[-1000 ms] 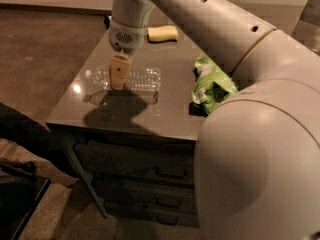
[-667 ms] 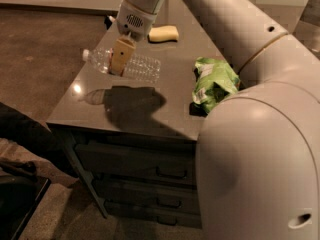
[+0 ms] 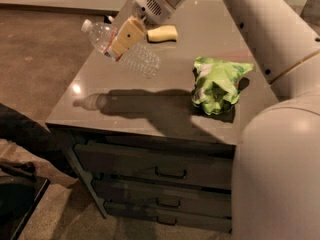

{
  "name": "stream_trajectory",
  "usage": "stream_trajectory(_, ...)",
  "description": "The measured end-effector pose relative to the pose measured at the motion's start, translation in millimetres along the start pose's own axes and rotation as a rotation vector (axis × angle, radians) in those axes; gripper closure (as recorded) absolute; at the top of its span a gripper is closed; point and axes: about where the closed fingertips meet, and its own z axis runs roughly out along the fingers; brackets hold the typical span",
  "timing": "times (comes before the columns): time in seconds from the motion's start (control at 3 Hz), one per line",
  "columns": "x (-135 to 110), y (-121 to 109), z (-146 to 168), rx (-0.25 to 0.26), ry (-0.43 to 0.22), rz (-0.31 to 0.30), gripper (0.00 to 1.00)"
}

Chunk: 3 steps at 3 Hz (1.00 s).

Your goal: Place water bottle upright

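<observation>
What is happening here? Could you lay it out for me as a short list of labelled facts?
gripper: above the table, shut on the water bottle
water bottle: held in the air, tilted, white cap toward the picture's upper left
shadow: falls on the tabletop below the bottle
task status: bottle not yet standing upright
green snack bag: lying on the table, apart from the bottle
yellowish object: on the table's far side, beyond the gripper
table: grey top, drawers below
</observation>
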Motion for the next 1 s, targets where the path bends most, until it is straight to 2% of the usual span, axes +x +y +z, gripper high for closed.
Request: stream_trajectory(1.0,13.9,-26.8,-37.0,0.232,-0.375,0.302,1.00)
